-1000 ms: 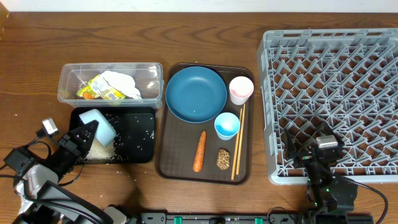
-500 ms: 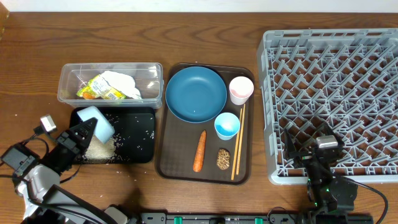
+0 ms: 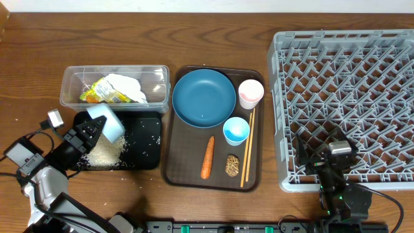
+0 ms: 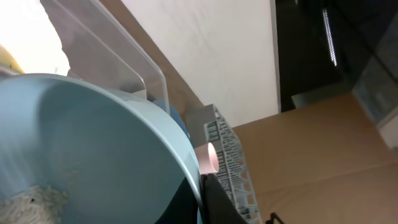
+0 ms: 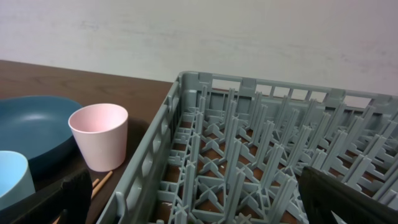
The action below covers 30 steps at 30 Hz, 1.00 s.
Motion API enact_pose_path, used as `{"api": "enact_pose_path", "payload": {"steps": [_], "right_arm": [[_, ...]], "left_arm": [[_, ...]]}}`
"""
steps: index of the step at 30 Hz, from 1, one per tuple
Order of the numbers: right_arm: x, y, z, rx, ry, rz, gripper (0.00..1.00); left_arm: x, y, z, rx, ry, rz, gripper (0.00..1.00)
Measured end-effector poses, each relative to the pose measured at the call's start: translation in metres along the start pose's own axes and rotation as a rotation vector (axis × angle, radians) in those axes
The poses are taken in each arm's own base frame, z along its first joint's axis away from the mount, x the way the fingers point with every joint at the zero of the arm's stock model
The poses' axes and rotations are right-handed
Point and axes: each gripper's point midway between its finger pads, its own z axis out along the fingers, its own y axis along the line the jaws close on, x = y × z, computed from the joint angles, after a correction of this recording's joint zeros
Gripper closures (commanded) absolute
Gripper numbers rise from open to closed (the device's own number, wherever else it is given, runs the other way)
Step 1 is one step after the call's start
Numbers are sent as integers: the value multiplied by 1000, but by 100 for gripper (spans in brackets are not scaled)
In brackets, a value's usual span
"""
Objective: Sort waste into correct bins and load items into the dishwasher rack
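Dark wooden table (image 3: 39, 39) is carrying everything, with a brown serving tray (image 3: 187, 162) sitting near its middle. On the tray, a dark-blue plate (image 3: 204, 98) is filling the far left part, a pink cup (image 3: 251, 93) is standing at the far right corner, a light-blue cup (image 3: 236, 131) is standing at mid-right, and a carrot (image 3: 207, 157), a brown seedy lump (image 3: 232, 164) and a pair of chopsticks (image 3: 248, 149) are lying along the near half. Just left of the tray, a clear tub (image 3: 71, 81) is holding a white napkin (image 3: 126, 85) and a yellow-green wrapper (image 3: 103, 94); nearer the camera a black tray (image 3: 145, 139) is holding a heap of rice (image 3: 103, 153). The left pincer (image 3: 89, 131) is clamping tight on the rim of a light-blue bowl (image 3: 107, 121), tipping it above the black tray, a few grains clinging inside. Right of the serving tray, a grey rack (image 3: 343, 97) is sitting, and the right pincer (image 5: 193, 186) is hanging over its near edge, spread wide and gripping nothing.
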Motion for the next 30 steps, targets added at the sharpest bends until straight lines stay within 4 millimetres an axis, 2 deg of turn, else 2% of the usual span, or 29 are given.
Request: {"api": "enact_pose_path", "payload": {"steps": [7, 14, 30], "right_arm": [[0, 0, 0, 0, 0, 0, 1], [0, 0, 0, 0, 0, 0, 1], [0, 0, 0, 0, 0, 0, 1]], "left_arm": [[-1, -4, 0, 1, 0, -64, 94], [-4, -9, 2, 5, 3, -12, 94], [-4, -14, 5, 7, 14, -24, 94]]}}
